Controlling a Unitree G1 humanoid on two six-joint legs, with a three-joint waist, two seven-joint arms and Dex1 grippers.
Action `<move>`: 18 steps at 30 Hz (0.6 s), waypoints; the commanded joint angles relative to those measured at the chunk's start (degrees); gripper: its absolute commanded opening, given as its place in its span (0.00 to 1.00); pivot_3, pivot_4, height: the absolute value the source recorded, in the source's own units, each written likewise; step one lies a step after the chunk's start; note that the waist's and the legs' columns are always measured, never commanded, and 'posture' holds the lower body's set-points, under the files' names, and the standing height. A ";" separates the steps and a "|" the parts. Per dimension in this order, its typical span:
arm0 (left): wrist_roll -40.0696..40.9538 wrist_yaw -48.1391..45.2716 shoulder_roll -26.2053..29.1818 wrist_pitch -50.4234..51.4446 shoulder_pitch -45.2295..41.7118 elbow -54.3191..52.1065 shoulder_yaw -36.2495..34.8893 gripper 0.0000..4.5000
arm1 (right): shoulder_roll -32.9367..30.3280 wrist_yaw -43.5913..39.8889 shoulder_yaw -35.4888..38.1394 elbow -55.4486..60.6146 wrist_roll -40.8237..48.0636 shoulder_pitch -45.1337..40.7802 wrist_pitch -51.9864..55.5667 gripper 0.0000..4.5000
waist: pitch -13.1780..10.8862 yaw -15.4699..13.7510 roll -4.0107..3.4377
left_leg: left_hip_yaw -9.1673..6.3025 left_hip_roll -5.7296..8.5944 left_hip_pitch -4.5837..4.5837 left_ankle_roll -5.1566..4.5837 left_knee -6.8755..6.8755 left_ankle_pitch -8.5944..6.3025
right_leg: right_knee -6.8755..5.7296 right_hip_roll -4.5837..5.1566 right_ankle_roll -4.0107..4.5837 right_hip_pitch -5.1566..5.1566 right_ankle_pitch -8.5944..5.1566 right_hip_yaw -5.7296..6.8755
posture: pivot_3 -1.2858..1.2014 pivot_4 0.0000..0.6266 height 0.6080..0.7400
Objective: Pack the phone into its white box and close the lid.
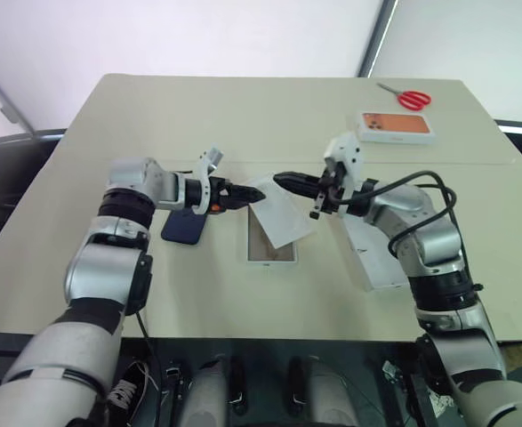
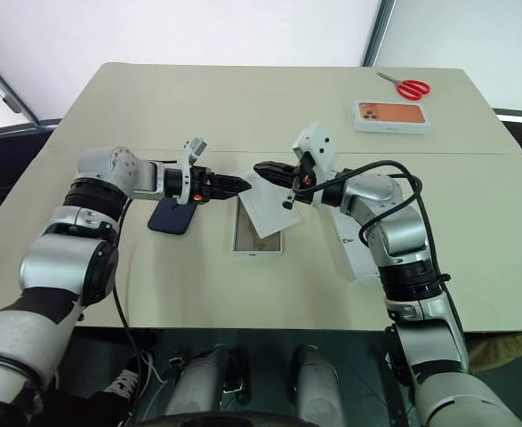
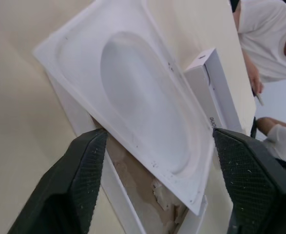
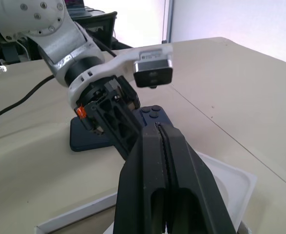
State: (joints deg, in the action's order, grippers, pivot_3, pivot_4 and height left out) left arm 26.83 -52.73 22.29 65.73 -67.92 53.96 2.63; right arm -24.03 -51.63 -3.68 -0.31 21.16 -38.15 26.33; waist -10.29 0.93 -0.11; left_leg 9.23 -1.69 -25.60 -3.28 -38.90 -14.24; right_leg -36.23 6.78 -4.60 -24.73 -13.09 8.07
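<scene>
The dark blue phone (image 1: 182,228) lies flat on the table, under my left wrist. Just right of it sits the white box (image 1: 269,261), open, its brownish floor showing. A flat white insert (image 1: 281,216) with a phone-shaped recess hangs tilted over the box. My right gripper (image 1: 283,181) is shut on nothing, above the insert. At the insert's left corner my left gripper (image 1: 247,197) stands open, its fingers (image 3: 86,161) spread wide on either side of the insert's edge. The lid (image 1: 381,262) lies on the table under my right forearm.
A white box printed with an orange phone (image 1: 396,126) and red scissors (image 1: 405,96) lie at the far right of the table. A person in white (image 3: 264,39) stands beyond the table's right side.
</scene>
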 commanded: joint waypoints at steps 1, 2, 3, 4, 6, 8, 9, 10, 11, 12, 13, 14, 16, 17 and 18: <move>-1.62 -1.35 1.90 -1.18 -0.86 -1.65 -0.68 0.79 | -0.02 0.34 0.29 -0.19 -0.85 -0.70 -2.77 0.00 | 0.00 0.02 0.00 | 0.00 0.00 -0.04 0.00 0.00 0.00 | -0.01 0.00 0.00 -0.03 0.00 0.00 | 0.52 0.24 0.98; -1.89 -1.87 2.65 -1.72 -0.24 -2.99 -0.72 0.79 | -0.12 0.52 0.34 -0.77 -1.28 -0.87 -3.38 0.00 | 0.00 0.06 0.00 | 0.00 0.00 -0.06 -0.01 0.00 0.00 | -0.01 0.00 0.00 -0.05 0.00 0.00 | 0.52 0.24 0.98; -1.79 -2.28 3.19 -2.42 0.30 -4.21 -1.30 0.79 | -0.22 0.67 0.42 -1.28 -1.65 -1.04 -3.94 0.00 | -0.01 0.10 0.00 | 0.01 0.00 -0.06 -0.01 0.00 0.01 | -0.01 -0.01 0.00 -0.05 0.00 0.00 | 0.52 0.24 0.98; -1.35 -2.35 3.57 -3.51 0.87 -5.43 -2.44 0.79 | -0.50 0.96 0.34 -1.83 -2.45 -1.23 -4.82 0.00 | -0.01 0.12 -0.01 | 0.01 0.00 -0.06 -0.01 0.00 0.01 | -0.01 -0.01 0.00 -0.06 0.00 0.00 | 0.52 0.24 0.98; -2.19 -2.36 5.11 -6.49 3.65 -10.78 -2.14 0.79 | -2.09 1.05 -1.22 -3.05 -6.09 -1.43 -7.95 0.00 | -0.02 0.13 -0.02 | 0.01 0.00 -0.07 -0.01 0.00 0.01 | -0.02 0.00 0.00 -0.06 0.00 0.00 | 0.52 0.24 0.98; -0.37 -2.73 6.16 -8.00 7.48 -18.19 -4.35 0.79 | -2.91 0.37 -2.15 -3.30 -7.42 -1.18 -9.16 0.00 | -0.02 0.17 -0.03 | 0.02 0.00 -0.06 -0.01 0.01 0.01 | -0.01 0.01 0.00 -0.07 0.00 -0.03 | 0.52 0.24 0.98; 1.89 -2.27 6.19 -7.44 9.04 -21.77 -7.12 0.79 | -3.30 -0.42 -2.72 -2.88 -7.63 -0.89 -9.38 0.00 | -0.03 0.19 -0.03 | 0.03 0.00 -0.06 0.00 0.00 0.01 | -0.01 0.02 0.00 -0.07 0.00 -0.04 | 0.52 0.24 0.98; 3.24 -1.86 6.32 -7.60 11.02 -25.85 -8.80 0.79 | -4.02 -1.23 -3.80 -2.46 -8.69 -0.51 -10.18 0.00 | -0.04 0.16 -0.03 | 0.02 -0.01 -0.07 0.00 -0.01 0.01 | -0.02 0.02 0.00 -0.07 0.00 -0.05 | 0.52 0.24 0.98; 2.57 -1.45 6.90 -9.92 13.88 -30.49 -8.69 0.79 | -4.60 -2.12 -4.69 -2.09 -9.36 -0.16 -10.54 0.00 | -0.04 0.15 -0.03 | 0.01 -0.02 -0.09 0.00 -0.03 0.01 | -0.02 0.04 0.00 -0.08 0.00 -0.07 | 0.52 0.24 0.98; 1.36 -1.06 7.40 -12.60 16.69 -34.20 -8.13 0.79 | -4.97 -2.91 -5.38 -1.74 -9.59 0.11 -10.27 0.00 | -0.04 0.17 -0.03 | 0.00 -0.03 -0.11 -0.01 -0.05 0.01 | -0.02 0.04 0.00 -0.08 0.00 -0.08 | 0.52 0.24 0.98; 0.57 -0.32 7.62 -14.24 18.91 -36.67 -7.98 0.79 | -5.27 -3.43 -6.20 -1.44 -10.07 0.34 -10.24 0.00 | -0.04 0.22 -0.03 | 0.00 -0.03 -0.09 -0.01 -0.06 0.01 | -0.02 0.03 0.00 -0.06 0.00 -0.09 | 0.52 0.24 0.98; 0.38 0.50 7.69 -15.27 20.76 -38.53 -8.27 0.79 | -5.66 -3.80 -7.34 -1.28 -11.24 0.51 -10.80 0.00 | -0.04 0.13 -0.03 | 0.01 -0.03 -0.06 -0.01 -0.05 0.01 | -0.02 0.05 0.00 -0.05 0.00 -0.11 | 0.52 0.24 0.98; 1.65 2.62 6.99 -16.44 23.45 -41.63 -10.44 0.79 | -6.07 -3.49 -9.75 -1.64 -14.75 0.58 -13.91 0.00 | -0.04 0.05 -0.03 | 0.00 -0.03 -0.02 0.00 -0.06 0.02 | -0.03 0.03 0.00 0.01 0.00 -0.09 | 0.52 0.24 0.98; 3.65 3.62 6.37 -15.08 24.35 -43.17 -12.30 0.79 | -5.44 -3.29 -10.24 -1.48 -14.86 0.52 -13.91 0.00 | -0.04 0.02 -0.03 | 0.00 -0.03 0.00 0.00 -0.07 0.02 | -0.04 0.02 0.00 0.02 0.00 -0.09 | 0.52 0.24 0.98; 5.12 4.36 5.92 -13.95 24.90 -44.21 -13.58 0.79 | -4.91 -3.17 -10.40 -1.36 -14.69 0.49 -13.72 0.00 | -0.04 -0.06 -0.03 | -0.01 -0.03 -0.01 0.00 -0.08 0.01 | -0.04 0.02 0.00 0.02 0.00 -0.08 | 0.52 0.24 0.98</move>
State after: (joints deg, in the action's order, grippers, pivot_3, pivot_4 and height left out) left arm 28.77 -49.52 28.36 51.21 -42.37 13.73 -7.70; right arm -29.56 -54.99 -14.29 -4.08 6.85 -36.95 13.90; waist -10.33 0.87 -0.14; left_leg 9.22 -1.72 -25.62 -3.28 -38.99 -14.23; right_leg -36.27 6.80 -4.59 -24.70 -13.09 8.00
